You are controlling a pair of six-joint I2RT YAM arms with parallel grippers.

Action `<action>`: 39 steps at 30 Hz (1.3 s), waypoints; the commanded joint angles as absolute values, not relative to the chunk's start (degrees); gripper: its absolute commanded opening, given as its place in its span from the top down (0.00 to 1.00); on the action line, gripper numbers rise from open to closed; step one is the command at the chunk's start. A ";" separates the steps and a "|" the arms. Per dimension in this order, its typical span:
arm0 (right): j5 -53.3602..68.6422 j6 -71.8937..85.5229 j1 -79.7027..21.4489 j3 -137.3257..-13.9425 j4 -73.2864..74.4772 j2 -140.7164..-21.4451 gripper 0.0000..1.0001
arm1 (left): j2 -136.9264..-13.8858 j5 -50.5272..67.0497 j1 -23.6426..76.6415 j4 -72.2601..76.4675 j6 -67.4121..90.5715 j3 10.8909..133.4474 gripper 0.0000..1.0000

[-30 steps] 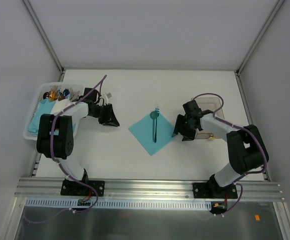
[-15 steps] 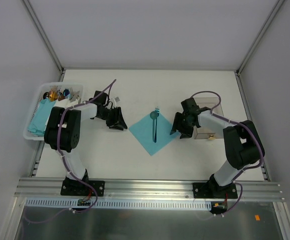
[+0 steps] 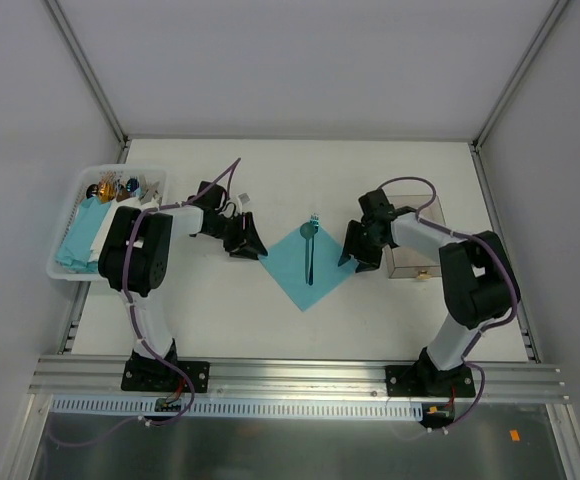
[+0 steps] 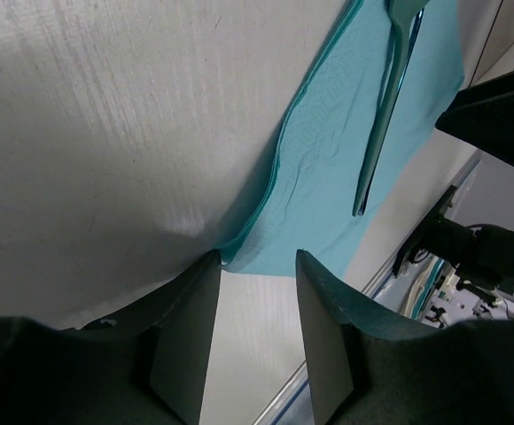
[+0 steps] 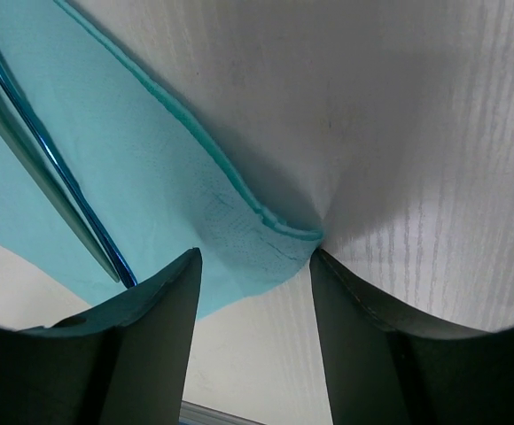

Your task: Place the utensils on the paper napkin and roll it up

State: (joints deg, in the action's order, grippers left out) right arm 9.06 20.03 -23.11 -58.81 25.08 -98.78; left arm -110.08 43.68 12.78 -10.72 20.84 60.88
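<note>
The paper napkin (image 3: 308, 270) lies flat as a teal diamond at mid-table. The utensils (image 3: 310, 255) rest along its middle, and show as slim teal handles in the left wrist view (image 4: 385, 115) and the right wrist view (image 5: 35, 168). My left gripper (image 3: 253, 245) is low at the napkin's left corner, open; that corner (image 4: 235, 252) touches one fingertip at the mouth of the jaws (image 4: 257, 266). My right gripper (image 3: 355, 250) is open at the right corner, whose slightly curled edge (image 5: 284, 235) lies between the fingertips (image 5: 255, 261).
A white basket (image 3: 58, 240) at the left edge holds teal napkin bundles and small items. A clear box (image 3: 425, 255) stands just right of the right gripper. Metal frame rails border the table.
The left gripper has travelled right from beside the basket to the napkin's left corner and opened. The right gripper has edged left to the right corner, narrowing slightly.
</note>
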 commanded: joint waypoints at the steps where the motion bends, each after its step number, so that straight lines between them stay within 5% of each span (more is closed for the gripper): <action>1: 9.23 18.90 -23.03 -60.55 23.20 -101.69 0.45 | -112.06 42.89 13.36 -9.41 20.92 60.82 0.59; 18: 11.25 18.72 -23.55 -62.93 23.20 -104.50 0.50 | -108.63 50.36 16.70 -6.77 23.38 61.44 0.60; 39: 16.69 19.77 -24.08 -66.18 22.68 -96.86 0.48 | -105.82 35.07 16.70 -11.25 19.16 60.03 0.58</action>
State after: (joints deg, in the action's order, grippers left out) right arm 14.31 19.46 -23.77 -63.79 24.14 -100.05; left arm -107.50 40.05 16.51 -8.88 22.46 59.20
